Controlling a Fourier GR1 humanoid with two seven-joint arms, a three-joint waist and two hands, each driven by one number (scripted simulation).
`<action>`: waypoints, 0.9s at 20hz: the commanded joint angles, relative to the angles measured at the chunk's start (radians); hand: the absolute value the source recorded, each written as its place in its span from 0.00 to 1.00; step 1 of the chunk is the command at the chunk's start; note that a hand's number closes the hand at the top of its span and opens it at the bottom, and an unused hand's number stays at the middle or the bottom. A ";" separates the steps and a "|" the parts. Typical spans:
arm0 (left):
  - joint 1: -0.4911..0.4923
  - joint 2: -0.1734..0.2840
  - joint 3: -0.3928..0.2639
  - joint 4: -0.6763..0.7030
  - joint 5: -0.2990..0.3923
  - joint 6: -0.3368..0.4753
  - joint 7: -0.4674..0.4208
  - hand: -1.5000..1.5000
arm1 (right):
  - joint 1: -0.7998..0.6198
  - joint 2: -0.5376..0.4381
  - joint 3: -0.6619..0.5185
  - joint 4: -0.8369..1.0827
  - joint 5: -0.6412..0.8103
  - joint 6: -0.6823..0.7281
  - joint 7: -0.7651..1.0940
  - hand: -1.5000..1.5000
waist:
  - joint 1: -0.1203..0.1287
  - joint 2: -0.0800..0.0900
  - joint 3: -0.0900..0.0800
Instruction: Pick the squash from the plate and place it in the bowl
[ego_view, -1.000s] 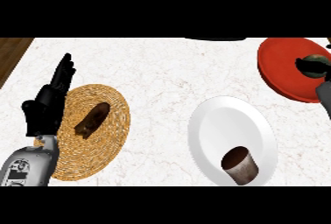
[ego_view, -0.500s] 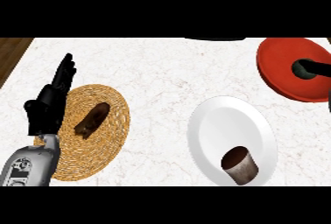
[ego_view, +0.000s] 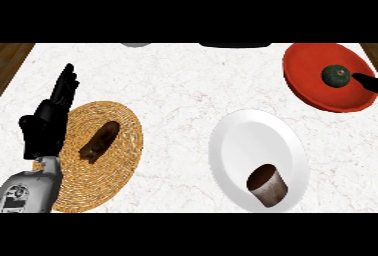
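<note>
The squash (ego_view: 335, 75) is small, round and dark green, with a dull skin that looks a little mottled. It lies inside the red bowl (ego_view: 310, 75), which stands at the far right corner of the white marble worktop (ego_view: 184, 85); the squash sits near the middle of the bowl's hollow.

Just to the right of the squash, a black tip of the right hand (ego_view: 366, 80) comes in from the picture's edge. It reaches to the squash's side, but so little of the hand shows that I cannot tell whether its fingers are apart or together.

Nearer than the bowl and to its left lies a white plate (ego_view: 255, 140). On the near part of this plate a brown cup (ego_view: 267, 186) lies tilted, with its dark top in plain view.

Far to the left of the bowl there is a round woven mat (ego_view: 111, 165) with a dark brown, long object (ego_view: 100, 141) on it; I cannot say what it is. At the left rim of the mat the left hand (ego_view: 46, 127) rests with its fingers straight and pointing up, holding nothing.
</note>
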 joint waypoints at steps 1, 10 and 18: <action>0.001 -0.021 0.002 0.056 -0.023 0.022 -0.052 0.50 | 0.104 0.062 -0.045 -0.085 -0.100 0.057 -0.130 0.00 | -0.018 -0.005 -0.001; 0.025 0.023 0.065 0.027 0.026 -0.037 -0.041 0.50 | 0.417 0.205 0.067 -0.563 -0.174 0.227 -0.021 0.00 | -0.031 -0.010 -0.003; 0.035 -0.004 0.055 -0.015 0.007 -0.047 -0.009 0.50 | 0.670 0.282 0.143 -0.943 -0.194 0.229 0.116 0.00 | -0.018 -0.007 -0.002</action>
